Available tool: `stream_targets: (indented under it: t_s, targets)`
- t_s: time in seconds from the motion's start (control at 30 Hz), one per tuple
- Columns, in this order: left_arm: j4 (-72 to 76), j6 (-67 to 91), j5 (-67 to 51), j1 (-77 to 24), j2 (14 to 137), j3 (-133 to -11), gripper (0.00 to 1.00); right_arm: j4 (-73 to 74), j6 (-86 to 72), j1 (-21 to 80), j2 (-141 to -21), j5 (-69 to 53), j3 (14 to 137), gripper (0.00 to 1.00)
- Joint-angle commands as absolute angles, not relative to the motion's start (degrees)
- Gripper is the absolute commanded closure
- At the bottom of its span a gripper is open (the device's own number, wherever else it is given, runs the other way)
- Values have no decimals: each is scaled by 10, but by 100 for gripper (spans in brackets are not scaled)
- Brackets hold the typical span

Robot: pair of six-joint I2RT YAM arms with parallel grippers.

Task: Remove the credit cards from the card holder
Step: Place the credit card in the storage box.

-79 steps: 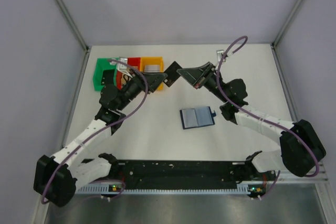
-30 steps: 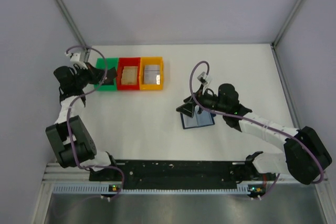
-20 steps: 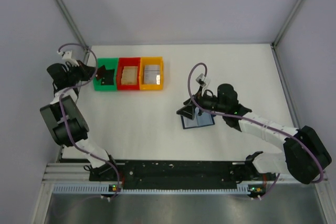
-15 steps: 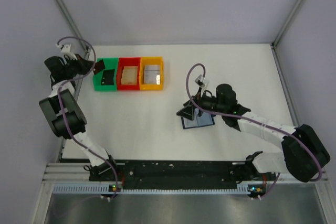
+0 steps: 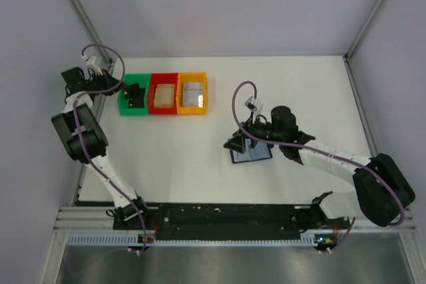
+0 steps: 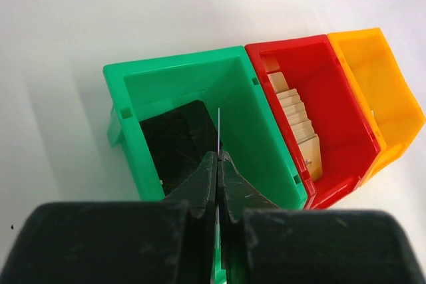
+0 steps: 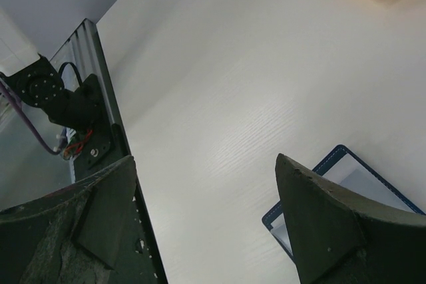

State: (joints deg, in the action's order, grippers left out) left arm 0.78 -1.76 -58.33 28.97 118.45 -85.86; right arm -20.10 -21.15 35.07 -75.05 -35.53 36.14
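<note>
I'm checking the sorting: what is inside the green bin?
A black object lies on the floor of the green bin. The left pincer, shut on a card seen edge-on, covers the bin's near end; anything there is hidden.

Card holder (image 5: 259,152) on table (image 5: 200,138), row of bins (image 5: 178,94) behind-left.

Premises: a robotics test cell of laboratory type. Observed from the near side: a white table (image 5: 200,164) enclosed by plain grey panels (image 5: 226,4) on aluminium framing posts (image 5: 85,16). The left arm (image 5: 80,134) and right arm (image 5: 333,161) are bolted to a black mounting rail (image 5: 226,214), with exposed purple cabling (image 5: 233,106). A green bin (image 5: 136,76), red bin (image 5: 163,75) and orange bin (image 5: 193,75) stand in a row.
</note>
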Motion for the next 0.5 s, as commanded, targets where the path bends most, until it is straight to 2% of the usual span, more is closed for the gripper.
stream_targets:
  t_s: [0.0,0.3,0.33,0.47]
  targets:
    - [-100,-68,-586,287,1197,-902,100,-215,-202,350,-751,-359,388,16]
    - [-182,-108,-522,267,1210,-925,100,-215,-194,350,-751,-345,381,16]
    - [-183,-105,-513,266,1209,-929,95,-214,-193,350,-751,-344,380,16]
    - [-184,-102,-466,266,1193,-939,59,-214,-192,350,-751,-342,378,16]
